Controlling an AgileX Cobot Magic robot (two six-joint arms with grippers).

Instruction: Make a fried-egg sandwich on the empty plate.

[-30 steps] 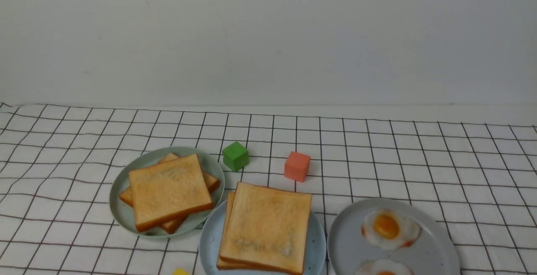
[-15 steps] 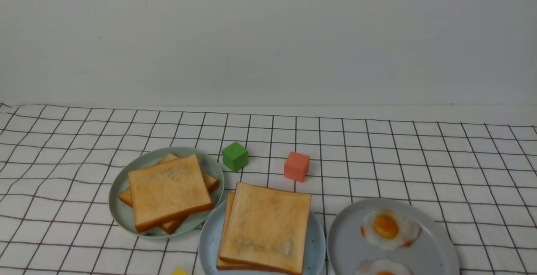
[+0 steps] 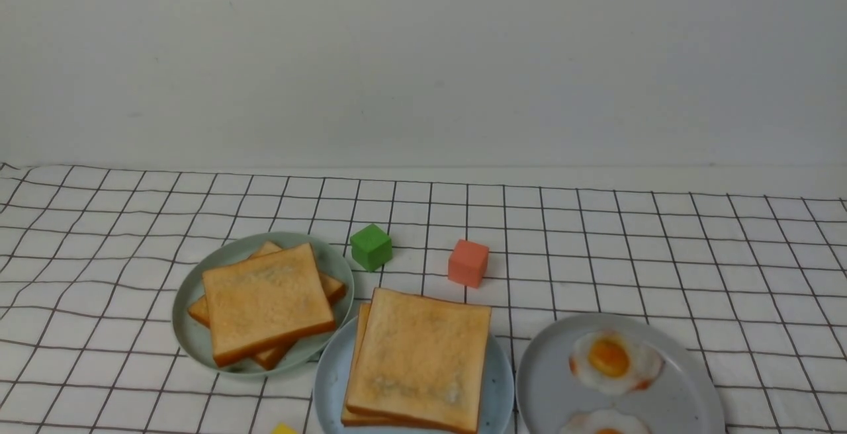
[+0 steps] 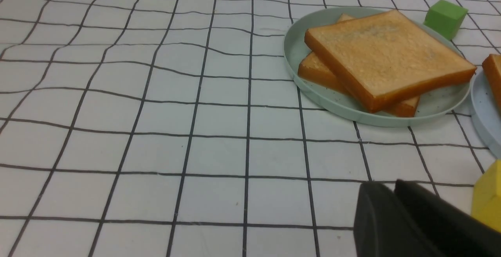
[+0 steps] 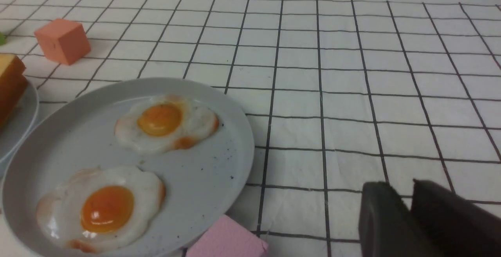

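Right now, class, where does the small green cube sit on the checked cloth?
In the front view the small green cube sits left of centre on the cloth, just beyond the pale green plate of toast, with the salmon-pink cube to its right.

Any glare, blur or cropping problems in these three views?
Front view: even, soft light, no hard shadows; the round light-blue plate and the grey plate of fried eggs are cut by the bottom edge. Left wrist view: sharp cloth grid, dark left claw slightly blurred up close. Right wrist view: mild gloss on the egg yolks, right claw soft.
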